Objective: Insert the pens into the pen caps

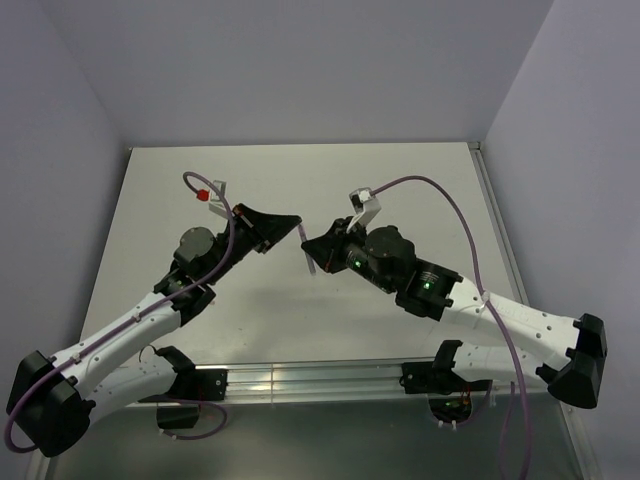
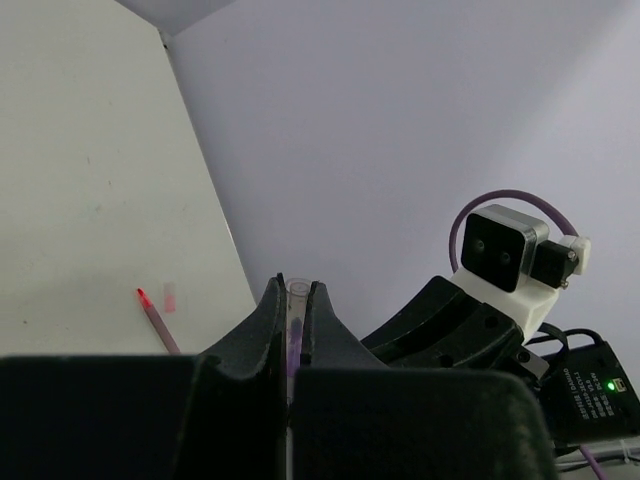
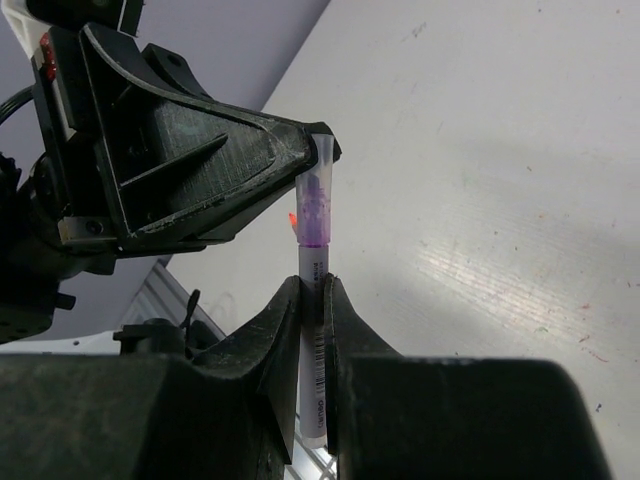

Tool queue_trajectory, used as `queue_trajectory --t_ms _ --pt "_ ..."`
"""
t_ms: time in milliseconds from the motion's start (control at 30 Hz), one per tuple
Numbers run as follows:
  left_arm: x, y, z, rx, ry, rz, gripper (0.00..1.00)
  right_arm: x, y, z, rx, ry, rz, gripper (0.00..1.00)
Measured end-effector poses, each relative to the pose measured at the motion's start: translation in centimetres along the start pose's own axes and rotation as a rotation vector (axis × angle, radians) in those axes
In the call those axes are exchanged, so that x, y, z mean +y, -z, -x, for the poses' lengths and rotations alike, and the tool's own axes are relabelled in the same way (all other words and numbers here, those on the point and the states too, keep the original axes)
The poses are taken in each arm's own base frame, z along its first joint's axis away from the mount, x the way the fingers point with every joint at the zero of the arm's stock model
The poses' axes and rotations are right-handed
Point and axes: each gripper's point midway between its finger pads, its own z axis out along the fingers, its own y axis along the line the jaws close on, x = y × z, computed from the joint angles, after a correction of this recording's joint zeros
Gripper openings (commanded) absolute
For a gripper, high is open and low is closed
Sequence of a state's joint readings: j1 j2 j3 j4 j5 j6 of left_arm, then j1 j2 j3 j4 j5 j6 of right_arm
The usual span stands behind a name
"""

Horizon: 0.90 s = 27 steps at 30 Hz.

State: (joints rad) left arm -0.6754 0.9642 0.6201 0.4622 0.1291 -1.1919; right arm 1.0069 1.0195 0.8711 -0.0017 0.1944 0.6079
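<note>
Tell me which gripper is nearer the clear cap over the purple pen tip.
Left. The left gripper is shut on the clear cap; the right gripper clamps the pen just short of it, without touching it.

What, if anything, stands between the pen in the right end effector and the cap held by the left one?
Nothing visible does. In the right wrist view the pen, clamped in the right end effector, already has its purple tip inside the clear cap that the left end effector holds. The two meet directly.

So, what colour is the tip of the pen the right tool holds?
Purple; the pen tip shows best in the right wrist view.
</note>
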Motion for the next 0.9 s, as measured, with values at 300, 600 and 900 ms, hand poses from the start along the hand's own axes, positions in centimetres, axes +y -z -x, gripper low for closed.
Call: queue_trajectory --t_ms 300,600,900 --pt "2.1 -0.1 0.7 -0.053 0.056 0.112 0.0 -0.7 -1.6 -0.6 0.066 0.013 -0.066 0.0" --pt "3.7 -0.1 0.8 -0.072 0.098 0.203 0.0 -1.2 -2.2 -1.4 0.127 0.022 -0.115 0.08" --pt "3.9 0.0 0.7 -0.073 0.12 0.238 0.0 -1.2 -2.0 -1.6 0.148 0.012 -0.116 0.18"
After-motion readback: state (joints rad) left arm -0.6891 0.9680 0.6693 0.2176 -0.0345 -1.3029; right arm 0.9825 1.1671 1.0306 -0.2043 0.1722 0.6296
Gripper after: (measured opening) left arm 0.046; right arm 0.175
